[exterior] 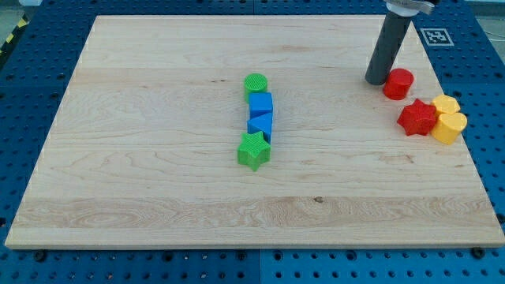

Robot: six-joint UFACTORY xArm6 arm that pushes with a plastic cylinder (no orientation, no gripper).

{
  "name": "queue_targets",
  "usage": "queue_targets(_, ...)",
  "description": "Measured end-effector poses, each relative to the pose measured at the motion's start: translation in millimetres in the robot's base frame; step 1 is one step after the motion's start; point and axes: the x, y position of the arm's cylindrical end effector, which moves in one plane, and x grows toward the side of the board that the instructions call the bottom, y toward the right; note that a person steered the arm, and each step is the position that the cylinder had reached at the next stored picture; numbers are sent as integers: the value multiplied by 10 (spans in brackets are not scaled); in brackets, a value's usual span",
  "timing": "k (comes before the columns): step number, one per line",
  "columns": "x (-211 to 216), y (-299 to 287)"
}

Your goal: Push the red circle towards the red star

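The red circle [398, 84] lies near the board's right edge, in the upper right. The red star [417, 117] lies just below and slightly right of it, with a small gap between them. My tip [375, 80] rests on the board just left of the red circle, touching or nearly touching its left side. The dark rod rises from there to the view's top.
Two yellow blocks [447, 104] [449, 128] sit against the red star's right side at the board's right edge. In the board's middle stands a column: green circle [256, 84], blue cube [261, 104], blue triangle [260, 124], green star [253, 151].
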Motion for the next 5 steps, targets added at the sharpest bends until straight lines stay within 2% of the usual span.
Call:
queue_targets(1,-155,-15)
queue_targets(2,-218,255)
queue_targets(4,142,399)
queue_targets(5,191,399)
